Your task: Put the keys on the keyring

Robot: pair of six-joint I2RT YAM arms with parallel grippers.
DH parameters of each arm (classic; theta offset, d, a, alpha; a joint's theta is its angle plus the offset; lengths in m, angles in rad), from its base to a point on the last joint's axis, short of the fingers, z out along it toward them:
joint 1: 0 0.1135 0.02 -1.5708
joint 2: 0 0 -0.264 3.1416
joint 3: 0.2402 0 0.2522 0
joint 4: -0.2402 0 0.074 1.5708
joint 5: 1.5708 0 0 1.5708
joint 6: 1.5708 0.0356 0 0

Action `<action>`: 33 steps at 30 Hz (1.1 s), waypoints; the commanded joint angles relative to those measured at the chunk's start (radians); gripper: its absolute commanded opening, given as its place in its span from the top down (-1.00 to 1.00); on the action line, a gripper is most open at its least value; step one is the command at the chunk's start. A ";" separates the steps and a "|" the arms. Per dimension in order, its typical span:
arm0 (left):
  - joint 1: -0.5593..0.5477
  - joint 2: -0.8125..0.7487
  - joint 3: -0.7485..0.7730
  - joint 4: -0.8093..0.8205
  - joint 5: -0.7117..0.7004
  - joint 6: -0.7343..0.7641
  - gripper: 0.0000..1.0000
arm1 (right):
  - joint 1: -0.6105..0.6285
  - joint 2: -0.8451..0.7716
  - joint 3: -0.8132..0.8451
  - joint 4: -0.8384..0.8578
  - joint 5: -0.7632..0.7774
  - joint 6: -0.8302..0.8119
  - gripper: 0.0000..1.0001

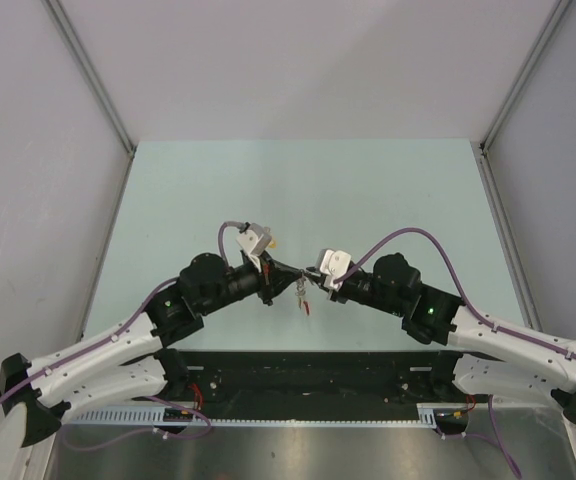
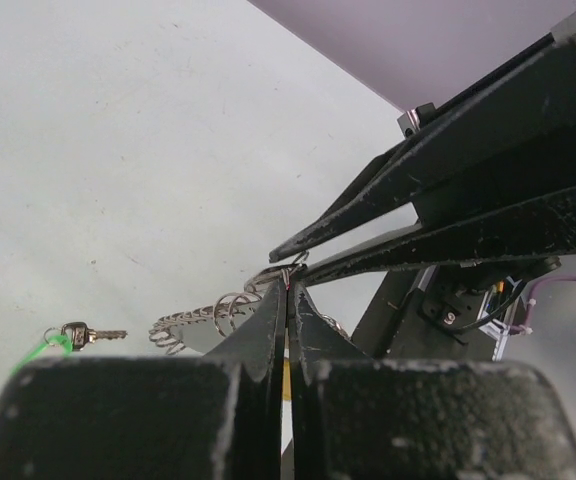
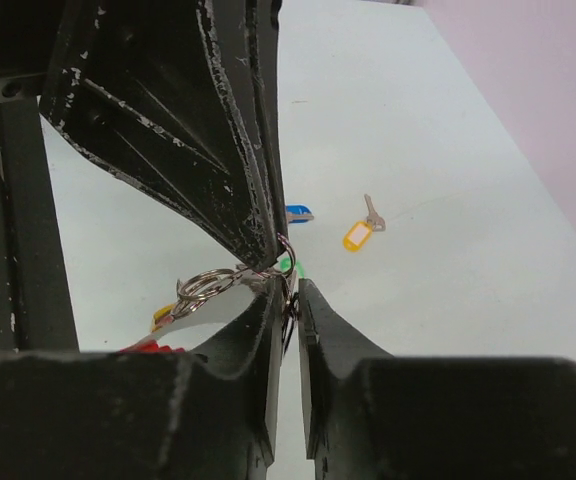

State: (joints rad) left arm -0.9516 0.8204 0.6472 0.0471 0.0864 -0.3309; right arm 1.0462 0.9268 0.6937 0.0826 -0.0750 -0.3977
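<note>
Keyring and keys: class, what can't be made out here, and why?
Top view: the keyring is too small to read.
Right wrist: the blue tag is half hidden behind the left gripper.
Left wrist: the green tag is cut off by that gripper's body.
Right wrist: fingers of the right gripper hide any grip.

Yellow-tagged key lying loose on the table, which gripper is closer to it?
Left. The yellow-tagged key lies just beyond the left gripper, on the far side; the right gripper sits farther off, to its right.
</note>
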 commanded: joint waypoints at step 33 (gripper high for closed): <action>-0.012 -0.138 -0.176 0.360 -0.277 -0.099 0.40 | 0.069 0.021 -0.023 0.123 0.015 -0.070 1.00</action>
State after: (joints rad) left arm -0.9730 0.7254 0.4068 0.3996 -0.1471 -0.4709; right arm 1.1011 0.9779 0.6643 0.2218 -0.0189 -0.4095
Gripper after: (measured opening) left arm 0.160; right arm 0.017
